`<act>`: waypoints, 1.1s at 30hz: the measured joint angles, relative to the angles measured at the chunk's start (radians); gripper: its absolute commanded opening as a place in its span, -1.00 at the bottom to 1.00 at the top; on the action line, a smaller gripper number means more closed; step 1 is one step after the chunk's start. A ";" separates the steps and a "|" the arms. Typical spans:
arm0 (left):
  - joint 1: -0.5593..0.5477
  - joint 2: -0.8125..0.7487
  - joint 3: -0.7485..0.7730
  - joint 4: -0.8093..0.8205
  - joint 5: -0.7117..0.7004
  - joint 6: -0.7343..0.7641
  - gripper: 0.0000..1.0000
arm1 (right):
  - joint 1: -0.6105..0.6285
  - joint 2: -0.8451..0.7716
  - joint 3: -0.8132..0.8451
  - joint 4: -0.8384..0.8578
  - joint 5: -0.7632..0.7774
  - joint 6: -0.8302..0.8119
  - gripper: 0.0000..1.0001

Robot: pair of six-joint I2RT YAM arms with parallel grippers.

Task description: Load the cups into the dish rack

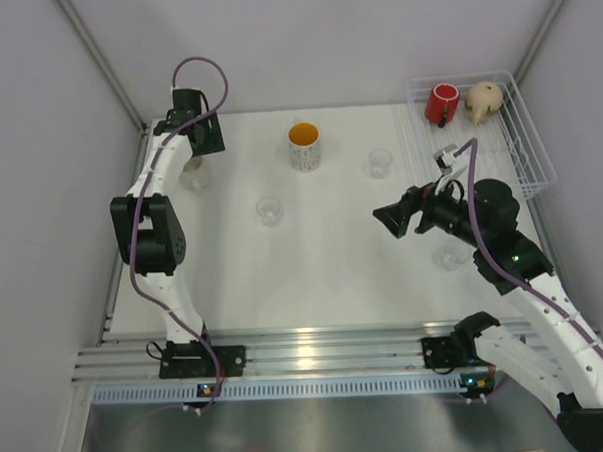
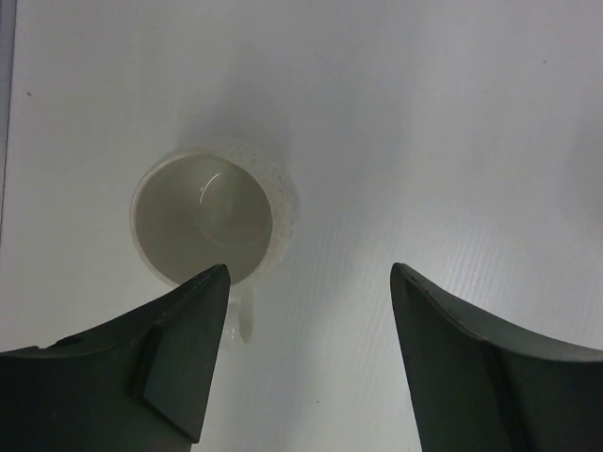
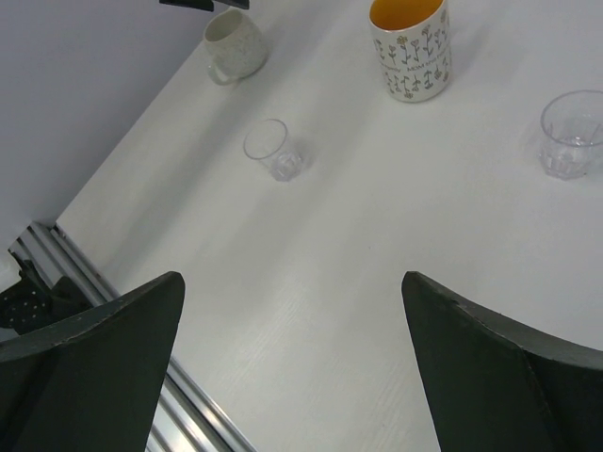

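The white wire dish rack (image 1: 532,162) stands at the back right with a red cup (image 1: 441,103) and a beige mug (image 1: 484,98) in it. A white mug (image 2: 203,221) stands upright at the back left. My left gripper (image 2: 309,273) hangs open over it, pointing down. Its left finger (image 2: 188,348) overlaps the mug's rim by the handle, and the gap between the jaws shows bare table. The speckled mug with orange inside (image 1: 304,146) and three clear tumblers (image 1: 269,210) (image 1: 380,163) (image 1: 449,255) stand on the table. My right gripper (image 1: 386,220) points left, open and empty.
The right wrist view shows the white mug (image 3: 236,42), one tumbler (image 3: 268,146), the speckled mug (image 3: 411,52) and another tumbler (image 3: 572,132). Aluminium rails (image 1: 307,346) run along the near edge. Grey walls close in the table on three sides.
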 measured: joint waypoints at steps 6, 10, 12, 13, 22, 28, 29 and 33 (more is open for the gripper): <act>0.011 0.056 0.041 -0.017 -0.028 0.032 0.41 | 0.000 0.005 0.000 0.000 0.001 -0.009 0.99; 0.012 0.119 0.095 -0.030 -0.037 0.053 0.38 | 0.000 0.001 0.000 0.000 0.003 -0.010 0.99; 0.012 0.154 0.133 -0.043 -0.039 0.056 0.33 | 0.000 -0.001 0.000 0.000 0.004 -0.010 0.99; 0.012 0.175 0.153 -0.046 -0.038 0.056 0.32 | 0.000 -0.001 0.000 0.000 0.005 -0.010 0.99; 0.012 0.251 0.179 -0.075 -0.037 0.054 0.00 | 0.000 -0.001 -0.001 0.000 0.016 -0.021 0.99; 0.013 0.266 0.179 -0.089 -0.046 0.051 -0.07 | 0.000 0.005 -0.005 0.000 0.019 -0.025 0.99; 0.013 0.266 0.179 -0.089 -0.051 0.050 -0.09 | 0.000 0.008 -0.005 0.000 0.019 -0.025 0.99; 0.014 0.269 0.179 -0.096 -0.072 0.051 -0.48 | 0.000 0.014 -0.005 0.000 0.020 -0.027 0.99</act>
